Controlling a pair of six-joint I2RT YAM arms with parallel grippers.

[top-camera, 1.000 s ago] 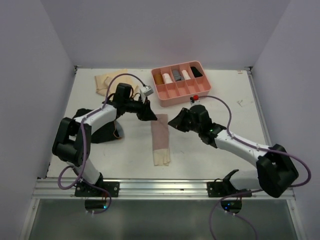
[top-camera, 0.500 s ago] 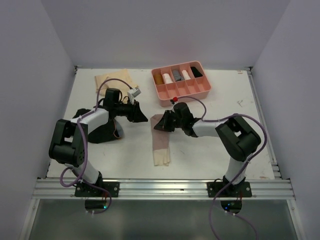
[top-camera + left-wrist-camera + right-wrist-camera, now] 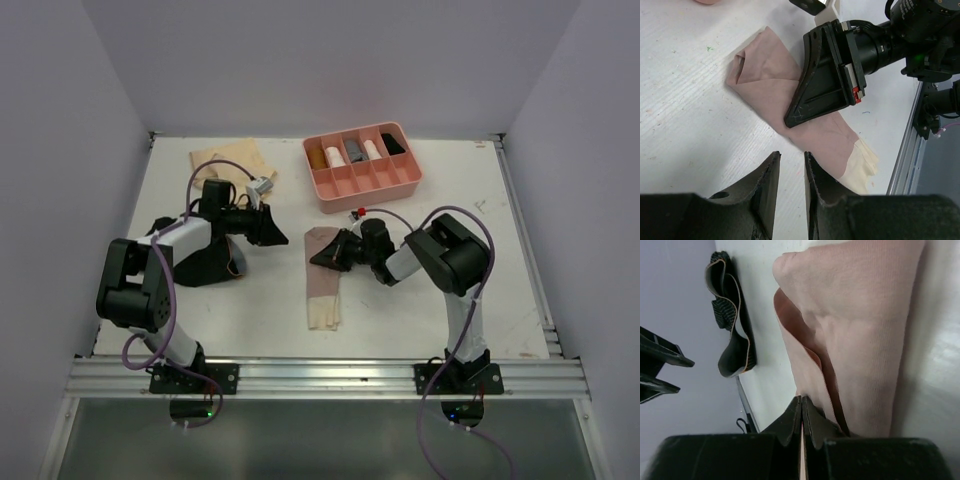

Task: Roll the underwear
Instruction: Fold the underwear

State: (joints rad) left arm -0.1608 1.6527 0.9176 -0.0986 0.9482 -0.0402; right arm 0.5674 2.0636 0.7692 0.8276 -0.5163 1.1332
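Right gripper (image 3: 801,402): clenched, jaws pressed together with no gap. Its tips sit on the edge of the pink underwear (image 3: 860,315) and appear to nip the folded edge there. The gripper lies low across the cloth, near its far end.

Pink underwear: a flat, narrow strip on the tabletop (image 3: 420,290) between the two arms. The far end is blunt and the cream end lies toward the arm bases.

Left gripper (image 3: 791,156): slightly parted, a narrow gap between the jaws and nothing in it. It hangs just left of the strip, touching no cloth.

Black underwear (image 3: 735,357): crumpled under the left arm.

Tan underwear (image 3: 232,160): far left of the tabletop.

Pink tray (image 3: 372,196): at the far edge, with rolled items in its back compartments.
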